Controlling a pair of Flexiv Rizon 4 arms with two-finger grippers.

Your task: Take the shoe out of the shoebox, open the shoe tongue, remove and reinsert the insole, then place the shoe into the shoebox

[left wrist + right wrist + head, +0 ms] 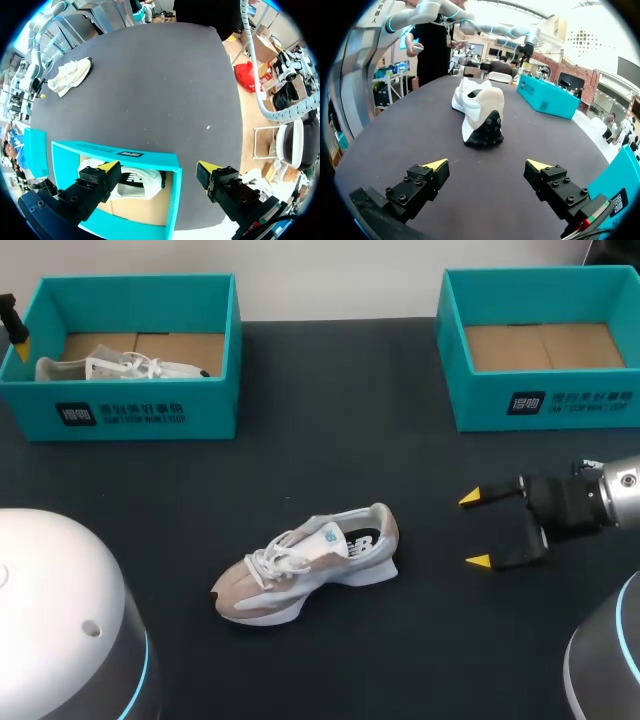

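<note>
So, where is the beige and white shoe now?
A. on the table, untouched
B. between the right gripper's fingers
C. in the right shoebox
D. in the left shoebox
A: the shoe stands on the table, and the open right gripper is apart from it, behind its heel.

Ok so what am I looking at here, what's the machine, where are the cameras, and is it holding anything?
A robot with two arms stands at a dark table. One picture looks down from above; the two round ones come from cameras on its wrists. Each arm ends in a gripper with two yellow-tipped fingers. The right gripper is open, facing the heel of a shoe on the table. The left gripper hangs open over the left box, which holds a second shoe. The right box holds none. Nothing is held.
</note>
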